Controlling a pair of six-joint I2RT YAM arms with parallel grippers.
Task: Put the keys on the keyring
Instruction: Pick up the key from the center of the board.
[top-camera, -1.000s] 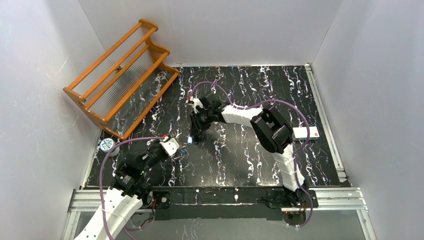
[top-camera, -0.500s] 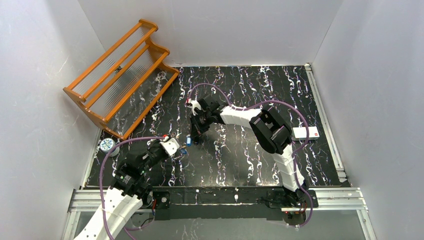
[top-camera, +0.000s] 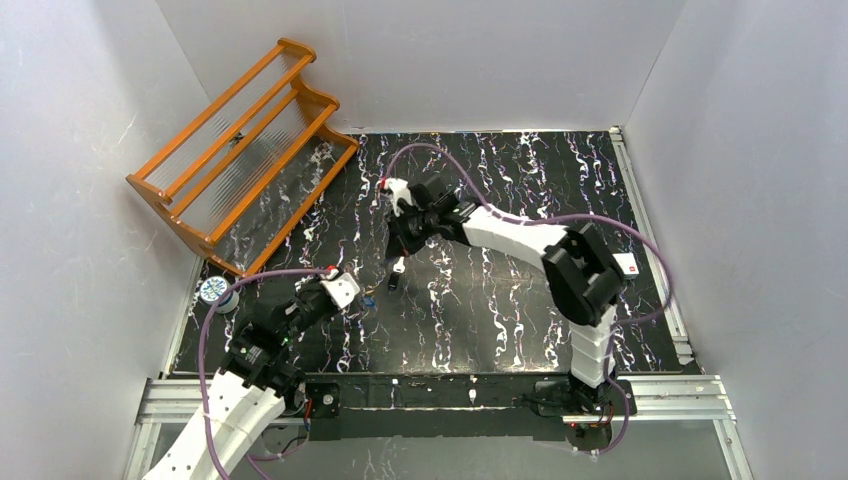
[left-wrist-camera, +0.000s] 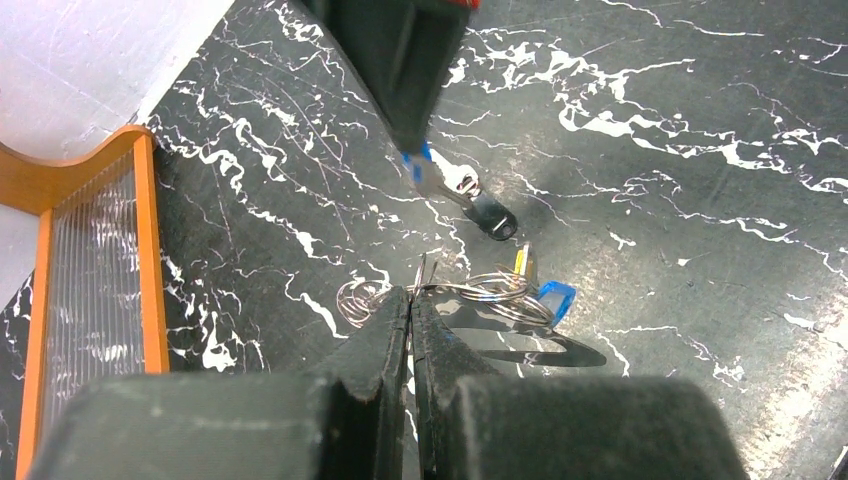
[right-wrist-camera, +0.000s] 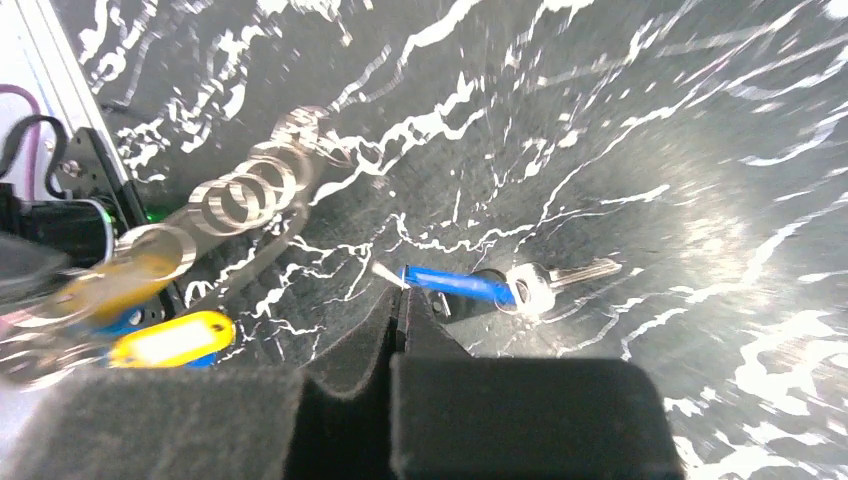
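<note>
Keyring (left-wrist-camera: 500, 290): pinched by left tool (left-wrist-camera: 410, 300) toward desk's near-left corner, steadied for threading.
Key (right-wrist-camera: 565, 275): blue-tagged, pinched by right tool (right-wrist-camera: 400, 305), dangling near keyring, seemingly ready to feed on.

txt: none legible, any view | labels/brands: none | nos/signs: none

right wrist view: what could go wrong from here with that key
1. The right gripper pinches the key only by its blue end, at the very fingertips. The rest hangs below, so it may swing or slip out.
2. The left gripper holds the keyring by thin wire at its tips. Pushing the key against it could twist the ring loose.
</note>
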